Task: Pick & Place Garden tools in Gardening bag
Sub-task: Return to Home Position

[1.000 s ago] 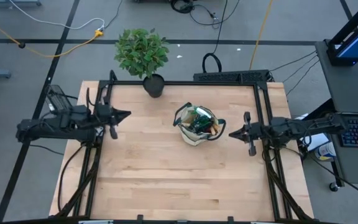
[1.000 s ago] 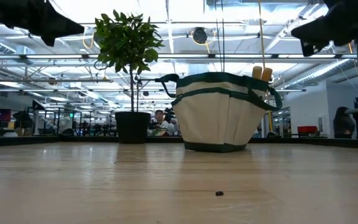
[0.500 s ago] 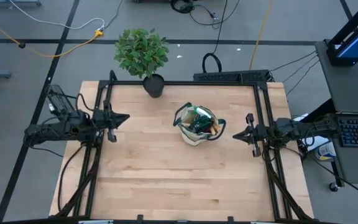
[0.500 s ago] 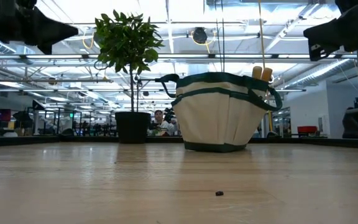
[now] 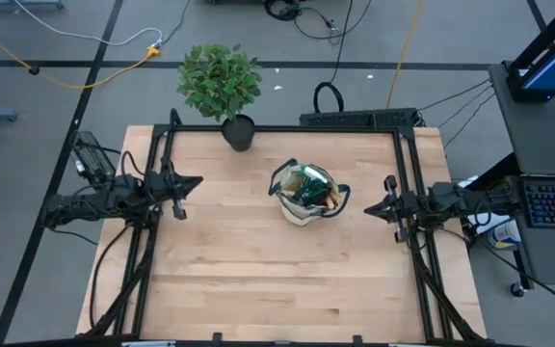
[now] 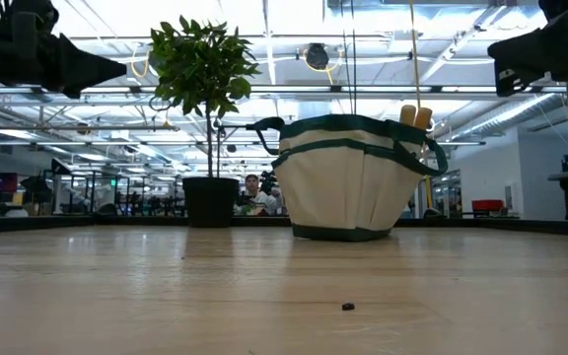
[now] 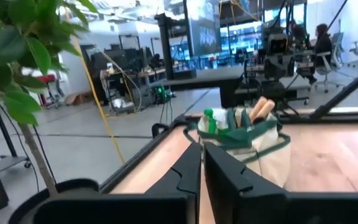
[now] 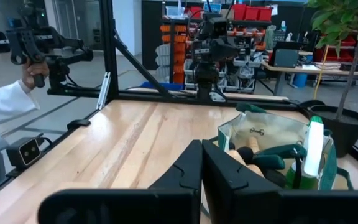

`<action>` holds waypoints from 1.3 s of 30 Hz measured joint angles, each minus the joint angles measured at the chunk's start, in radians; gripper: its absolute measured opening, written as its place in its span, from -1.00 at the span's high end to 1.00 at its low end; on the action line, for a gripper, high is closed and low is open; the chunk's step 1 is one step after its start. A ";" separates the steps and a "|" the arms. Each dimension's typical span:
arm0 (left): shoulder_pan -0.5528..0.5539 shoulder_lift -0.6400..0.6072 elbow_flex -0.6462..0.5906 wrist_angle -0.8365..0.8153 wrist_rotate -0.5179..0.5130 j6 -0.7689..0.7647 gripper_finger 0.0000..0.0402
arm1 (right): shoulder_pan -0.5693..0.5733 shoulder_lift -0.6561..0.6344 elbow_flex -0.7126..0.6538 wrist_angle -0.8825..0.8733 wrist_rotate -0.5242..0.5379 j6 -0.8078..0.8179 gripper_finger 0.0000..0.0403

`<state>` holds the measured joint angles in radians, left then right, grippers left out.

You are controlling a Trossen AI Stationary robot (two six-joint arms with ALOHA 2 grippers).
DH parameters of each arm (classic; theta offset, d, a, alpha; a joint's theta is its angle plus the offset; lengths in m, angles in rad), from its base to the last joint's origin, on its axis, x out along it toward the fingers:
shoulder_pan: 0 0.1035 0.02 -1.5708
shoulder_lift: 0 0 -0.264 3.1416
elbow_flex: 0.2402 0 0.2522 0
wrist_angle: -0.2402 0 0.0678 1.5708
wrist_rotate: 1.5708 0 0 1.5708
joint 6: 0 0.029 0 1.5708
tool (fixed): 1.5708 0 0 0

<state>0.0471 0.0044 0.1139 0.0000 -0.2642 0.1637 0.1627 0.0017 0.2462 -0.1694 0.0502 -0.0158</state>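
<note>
The beige gardening bag with dark green trim stands upright on its base near the table's middle. It also shows in the low view. Garden tools stick out of it: wooden handles, dark handles and a green-and-white bottle. My left gripper is shut and empty, raised above the table to the bag's left. My right gripper is shut and empty, raised to the bag's right. Both point at the bag, well apart from it.
A leafy plant in a black pot stands at the table's far edge, behind and left of the bag. A small dark speck lies on the wood near the front. A person's white sleeve shows beyond the table's front side.
My right gripper has drawn back from the bag toward the table's right edge, staying shut. My left gripper has sunk a little. The bag has not moved.
</note>
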 joint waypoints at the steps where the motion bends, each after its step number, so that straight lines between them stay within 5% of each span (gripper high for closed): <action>1: 0.000 0.000 0.000 -0.013 0.000 -0.004 0.86 | 0.000 0.000 0.000 -0.004 0.000 -0.001 1.00; 13: 0.000 0.002 -0.104 0.157 0.048 -0.029 0.85 | 0.000 0.001 -0.063 0.046 0.000 0.025 1.00; 25: 0.000 0.003 -0.104 0.139 0.049 -0.019 0.85 | 0.000 0.001 -0.205 0.248 0.001 0.021 1.00; 39: 0.000 0.003 -0.104 0.139 0.049 -0.008 0.85 | 0.000 0.001 -0.227 0.248 0.005 0.020 1.00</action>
<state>0.0471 0.0071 0.0101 0.1390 -0.2150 0.1558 0.1623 0.0029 0.0193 0.0784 0.0547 0.0040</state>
